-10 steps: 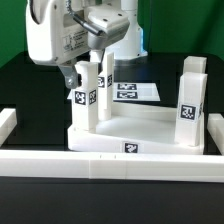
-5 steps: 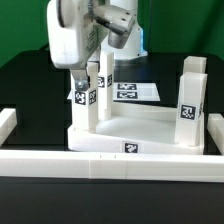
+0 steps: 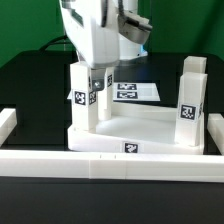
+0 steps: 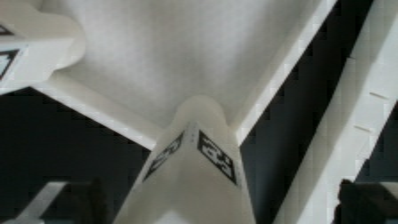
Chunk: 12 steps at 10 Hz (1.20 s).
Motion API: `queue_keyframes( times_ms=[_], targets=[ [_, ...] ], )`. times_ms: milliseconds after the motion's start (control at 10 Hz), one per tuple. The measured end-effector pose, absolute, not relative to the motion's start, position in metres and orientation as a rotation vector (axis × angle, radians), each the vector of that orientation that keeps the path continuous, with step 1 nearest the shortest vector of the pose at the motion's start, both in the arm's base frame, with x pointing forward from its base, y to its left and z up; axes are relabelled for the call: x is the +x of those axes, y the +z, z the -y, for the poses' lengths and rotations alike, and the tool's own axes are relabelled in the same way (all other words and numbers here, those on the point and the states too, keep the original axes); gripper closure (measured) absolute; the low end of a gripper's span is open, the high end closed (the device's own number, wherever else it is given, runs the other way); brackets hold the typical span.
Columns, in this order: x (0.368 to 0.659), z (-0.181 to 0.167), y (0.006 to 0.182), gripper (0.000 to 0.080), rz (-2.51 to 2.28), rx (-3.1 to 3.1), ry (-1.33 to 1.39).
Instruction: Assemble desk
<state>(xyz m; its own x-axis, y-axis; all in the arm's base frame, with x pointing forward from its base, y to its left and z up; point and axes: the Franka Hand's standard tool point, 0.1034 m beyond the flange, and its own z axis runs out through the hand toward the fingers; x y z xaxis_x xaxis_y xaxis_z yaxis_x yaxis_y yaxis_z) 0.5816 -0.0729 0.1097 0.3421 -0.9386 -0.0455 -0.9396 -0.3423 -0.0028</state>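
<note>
The desk top (image 3: 125,135) lies on the black counter (image 3: 30,85) behind its front rail (image 3: 110,165), legs standing in its corners. We see our end effector (image 3: 98,80) released, hovering over one leg (image 3: 84,95).

Even bright lighting, whites near blown out; exterior view slightly soft; wrist view blurred, possibly too close.

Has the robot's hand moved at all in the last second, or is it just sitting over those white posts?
Yes. The hand has shifted toward the exterior view's right, judged against the marker board on the table behind it, and now hangs above the upright legs.
</note>
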Motion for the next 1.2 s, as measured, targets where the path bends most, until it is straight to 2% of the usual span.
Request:
queue_keyframes(
  times_ms=[900, 1100, 1200],
  targets=[
    [0.579, 0.082, 0.108, 0.015, -0.705, -3.053, 0.032],
    [0.579, 0.083, 0.108, 0.015, -0.574, -3.083, 0.033],
    [0.579, 0.084, 0.108, 0.0177, -0.552, -3.087, 0.032]
  ],
)
